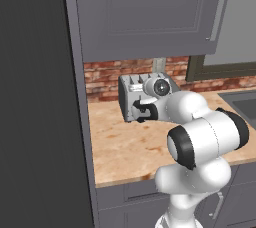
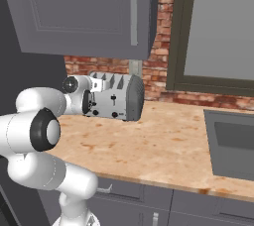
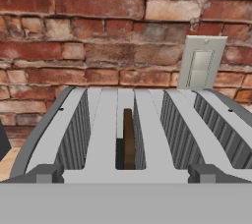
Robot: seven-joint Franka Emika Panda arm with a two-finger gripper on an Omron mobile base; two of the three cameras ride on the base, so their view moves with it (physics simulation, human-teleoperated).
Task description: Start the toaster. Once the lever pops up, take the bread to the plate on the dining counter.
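Observation:
The silver toaster [image 1: 131,86] [image 2: 119,96] stands at the back of the tan counter [image 1: 125,147] against the brick wall. Seen from the hand, its top [image 3: 106,134] has several slots, and the dark brown bread [image 3: 129,139] stands sunk in the second slot from the left. My gripper [image 1: 138,110] [image 2: 89,102] [image 3: 125,174] is open at the toaster's front, level with its top edge, and holds nothing. One fingertip [image 3: 47,173] shows on each side of the bread's slot. The plate and the dining counter are out of view.
Grey wall cabinets [image 1: 145,12] hang low over the toaster. A tall dark panel [image 1: 35,97] closes off the left. A sink [image 2: 230,143] lies to the right below a window [image 2: 218,27]. A wall outlet [image 3: 202,66] sits behind the toaster.

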